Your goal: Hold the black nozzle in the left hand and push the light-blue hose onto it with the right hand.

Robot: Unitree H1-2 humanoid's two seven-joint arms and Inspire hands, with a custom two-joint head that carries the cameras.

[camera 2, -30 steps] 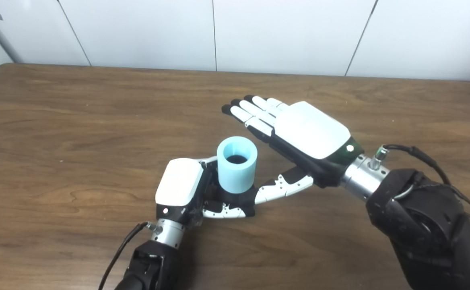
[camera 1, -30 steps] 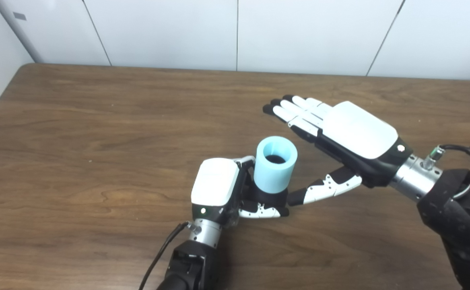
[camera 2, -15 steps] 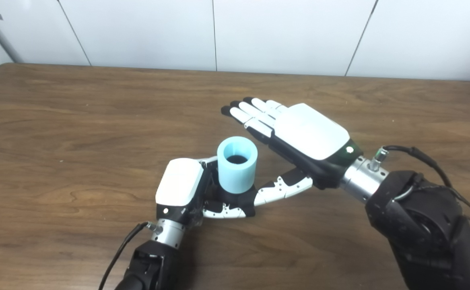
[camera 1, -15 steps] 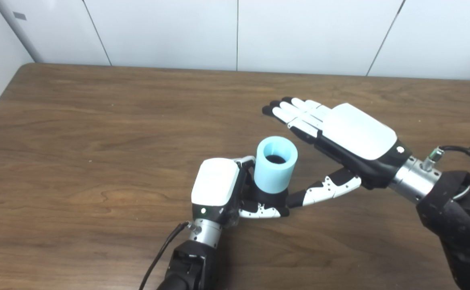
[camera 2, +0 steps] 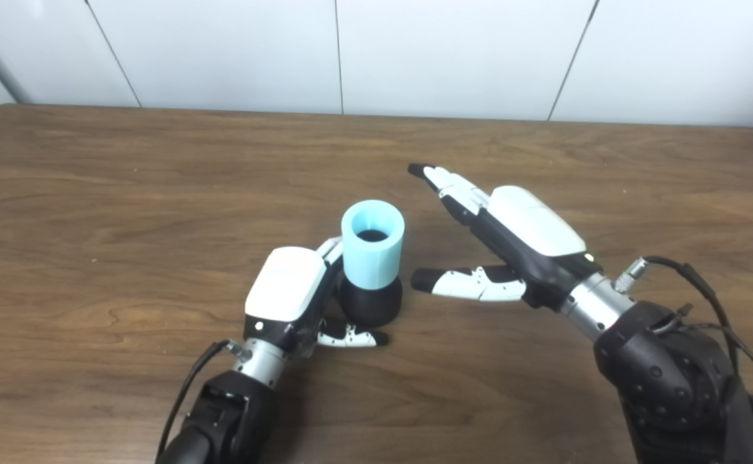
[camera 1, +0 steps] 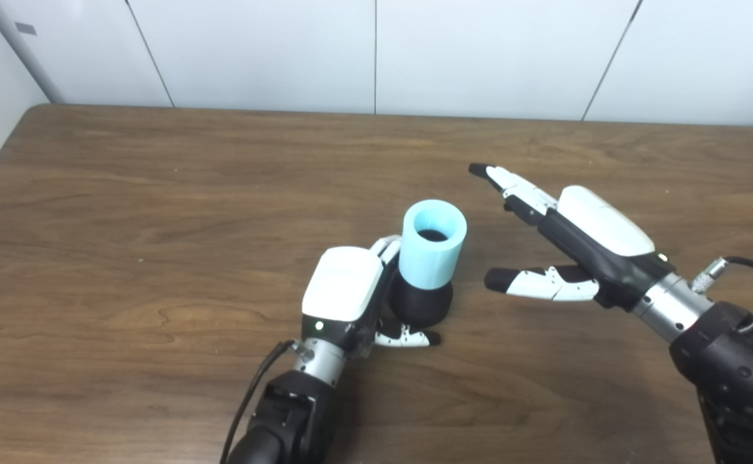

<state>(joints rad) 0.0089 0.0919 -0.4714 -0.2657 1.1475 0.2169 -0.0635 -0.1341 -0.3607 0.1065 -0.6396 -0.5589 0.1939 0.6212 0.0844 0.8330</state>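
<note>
The light-blue hose (camera 1: pixel 433 245) sits upright, pushed onto the black nozzle (camera 1: pixel 421 303), which stands on the table. My left hand (camera 1: pixel 344 293) is right beside them on the left. Its fingers (camera 1: pixel 386 247) point up next to the hose, and its thumb (camera 1: pixel 407 336) lies low in front of the nozzle's base, so the grip looks loosened. My right hand (camera 1: pixel 576 235) is open and empty to the right of the hose, turned on its edge. Its thumb (camera 1: pixel 534 282) points left, with the tip a short way from the nozzle.
The brown wooden table (camera 1: pixel 157 193) spreads to the left and far side. A white panelled wall (camera 1: pixel 376 51) runs behind its far edge. A black cable (camera 1: pixel 254 399) hangs from my left wrist.
My right hand has pulled back to the right of the hose and turned onto its edge. My left hand's thumb and fingers have loosened, showing more of the nozzle. The camera shifted slightly.
</note>
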